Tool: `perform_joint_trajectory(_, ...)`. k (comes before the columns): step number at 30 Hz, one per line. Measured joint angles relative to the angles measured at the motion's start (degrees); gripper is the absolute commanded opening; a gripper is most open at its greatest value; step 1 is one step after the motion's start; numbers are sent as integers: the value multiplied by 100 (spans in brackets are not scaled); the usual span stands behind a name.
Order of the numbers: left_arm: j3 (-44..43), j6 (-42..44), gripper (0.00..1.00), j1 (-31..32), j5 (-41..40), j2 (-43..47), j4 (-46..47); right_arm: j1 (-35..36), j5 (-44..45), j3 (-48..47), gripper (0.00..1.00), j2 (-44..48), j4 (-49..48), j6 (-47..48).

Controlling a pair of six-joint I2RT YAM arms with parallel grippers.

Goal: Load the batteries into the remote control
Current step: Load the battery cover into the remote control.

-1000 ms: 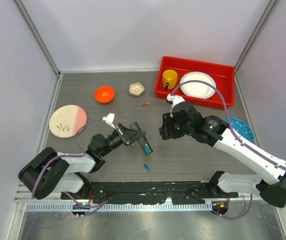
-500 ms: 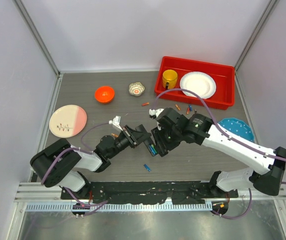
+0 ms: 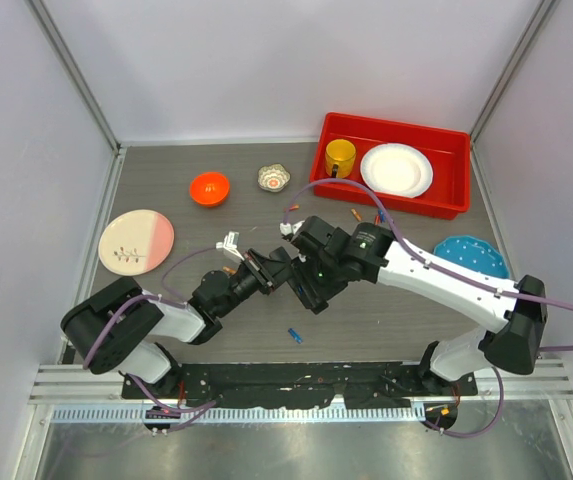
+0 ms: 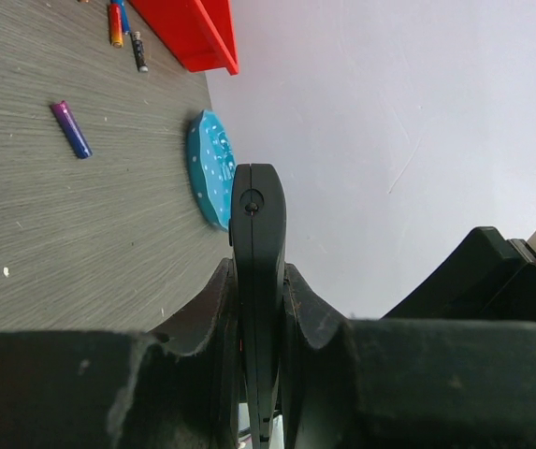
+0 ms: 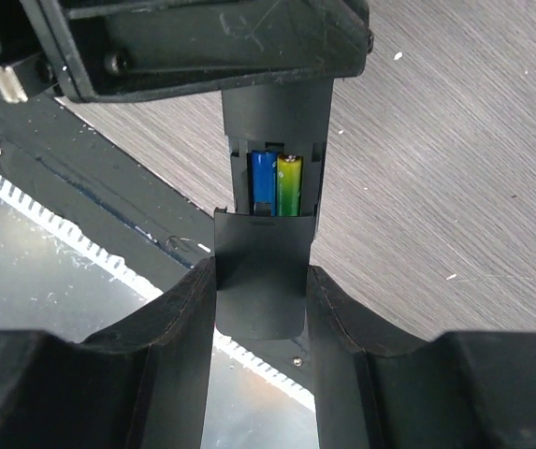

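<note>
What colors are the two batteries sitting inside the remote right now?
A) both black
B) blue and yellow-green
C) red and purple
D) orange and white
B: in the right wrist view, the remote control has two batteries side by side in its open recess, one blue and one yellow-green.

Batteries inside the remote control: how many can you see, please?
2, side by side in the remote control's recess: in the right wrist view, a blue battery left, a yellow-green battery right. The cover hides the recess's near end.
</note>
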State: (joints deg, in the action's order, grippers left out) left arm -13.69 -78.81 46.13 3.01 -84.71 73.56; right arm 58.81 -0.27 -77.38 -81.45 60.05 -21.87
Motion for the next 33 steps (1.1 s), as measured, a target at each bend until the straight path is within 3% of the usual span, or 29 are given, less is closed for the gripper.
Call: perform_joint_trajectory(33, 55, -35, 0, 0, 9, 2, 2, 0, 269, -160, 8, -422, -79, 96)
